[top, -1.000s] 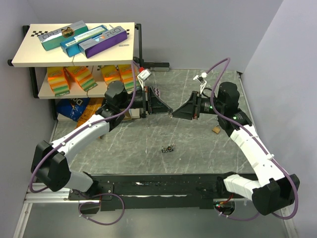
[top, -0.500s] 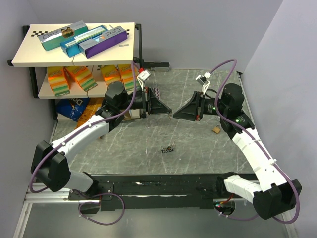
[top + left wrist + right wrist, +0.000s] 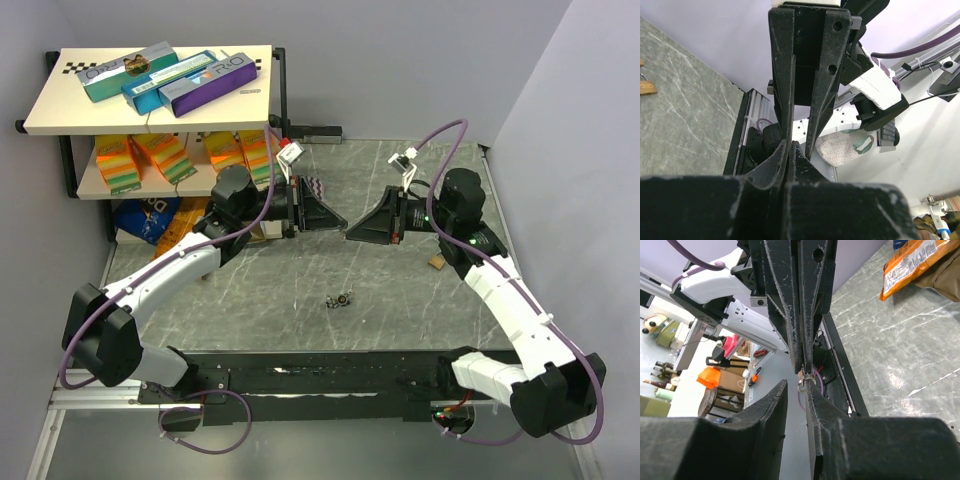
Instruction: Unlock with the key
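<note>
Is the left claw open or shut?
Shut. In its wrist view the fingers of the left claw meet with no gap, and the right wrist view shows a small metal piece at their tips.

Tiny dk-grey key bunch point(image 3: 343, 298), loose & flat on grey marble tabletop point(image 3: 260, 290), approx. mid-width, nearer front edge.

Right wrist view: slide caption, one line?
Left end effector pinches a tiny silvery metal key between the right end effector's parted fingertips.
</note>
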`<action>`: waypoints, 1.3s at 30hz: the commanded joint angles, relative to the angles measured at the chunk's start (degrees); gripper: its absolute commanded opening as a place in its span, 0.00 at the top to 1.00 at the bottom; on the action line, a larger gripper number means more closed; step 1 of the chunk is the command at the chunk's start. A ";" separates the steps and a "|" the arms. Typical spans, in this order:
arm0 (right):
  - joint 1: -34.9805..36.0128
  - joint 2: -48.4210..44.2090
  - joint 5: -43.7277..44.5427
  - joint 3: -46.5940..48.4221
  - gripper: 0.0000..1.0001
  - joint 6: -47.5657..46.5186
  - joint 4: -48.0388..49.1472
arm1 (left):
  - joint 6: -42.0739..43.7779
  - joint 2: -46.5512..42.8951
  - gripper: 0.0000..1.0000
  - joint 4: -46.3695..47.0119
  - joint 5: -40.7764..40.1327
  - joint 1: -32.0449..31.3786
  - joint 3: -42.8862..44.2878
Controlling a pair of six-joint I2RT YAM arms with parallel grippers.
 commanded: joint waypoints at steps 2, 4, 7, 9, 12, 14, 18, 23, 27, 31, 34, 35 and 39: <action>1.16 0.51 0.37 0.79 0.72 -0.73 2.49 | 0.14 -1.37 0.99 3.43 0.87 -0.35 -0.03; 1.25 0.60 0.37 0.43 0.72 -0.55 3.10 | 0.23 -1.45 0.99 3.34 0.87 -0.52 -0.03; 1.25 0.95 0.63 0.52 0.74 -0.37 3.45 | 0.23 -1.45 0.99 3.43 0.78 -0.52 -0.12; 1.25 1.13 0.72 0.61 0.78 -0.29 3.63 | 0.14 -1.28 0.99 3.60 0.95 -0.52 -0.20; 1.34 1.57 0.54 0.61 0.84 0.15 4.16 | -0.03 -1.19 0.99 3.87 1.04 -0.61 -0.20; 1.43 1.74 0.54 0.61 0.87 0.15 4.33 | 0.06 -1.19 0.99 3.78 1.04 -0.70 -0.03; 1.60 1.83 0.54 0.61 0.96 0.07 4.16 | 0.41 -0.75 0.99 3.26 1.13 -0.79 0.23; 1.60 2.18 1.42 0.35 1.00 0.24 4.07 | 1.90 -0.31 0.99 1.76 0.78 -1.23 0.76; 1.43 1.84 3.61 -0.18 1.00 0.15 3.19 | 4.18 0.56 0.91 -1.66 -0.18 -1.40 2.60; -0.15 1.75 6.34 -0.18 1.00 -1.07 -0.65 | 6.11 1.62 0.21 -4.03 -2.46 -1.40 3.83; -4.10 0.69 6.78 -1.23 1.00 -2.48 -3.74 | 7.95 3.64 0.01 -6.57 -3.52 -1.49 6.47; -5.24 -0.27 6.78 -1.67 1.00 -2.57 -4.19 | 8.84 5.03 0.01 -7.81 -4.05 -1.58 8.48; -12.01 -2.56 8.88 -0.99 1.00 -7.73 -12.17 | 13.14 9.35 0.01 -13.69 -10.01 -3.42 13.67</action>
